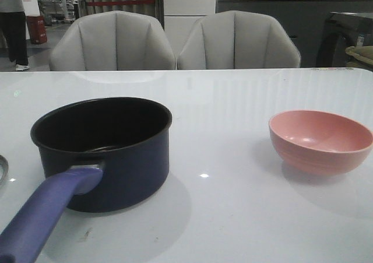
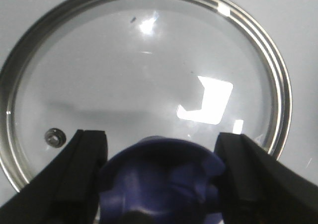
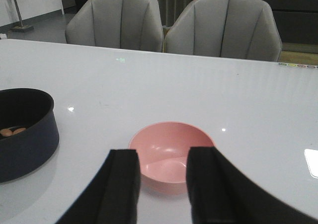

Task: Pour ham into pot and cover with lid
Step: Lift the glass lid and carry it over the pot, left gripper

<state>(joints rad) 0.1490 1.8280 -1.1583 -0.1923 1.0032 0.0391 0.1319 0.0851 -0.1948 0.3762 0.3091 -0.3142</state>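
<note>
Two orange-pink ham (image 3: 12,131) bits already in pot (image 1: 105,152), pink bowl (image 1: 320,140) empty (pour judged done). Lid step in hand. Left gripper (image 2: 161,179) closed, blue funnel knob (image 2: 161,184) between jaws, gripped; glass lid (image 2: 144,80), steel-rimmed, flat beneath. Next: lift lid. Right gripper (image 3: 163,184) narrowly parted, holding nothing, bowl just beyond fingertips.

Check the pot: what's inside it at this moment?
In the right wrist view, a few orange-pink ham bits lie on the pot's black floor. From the front, the near wall hides the floor. No lid covers it.
</note>
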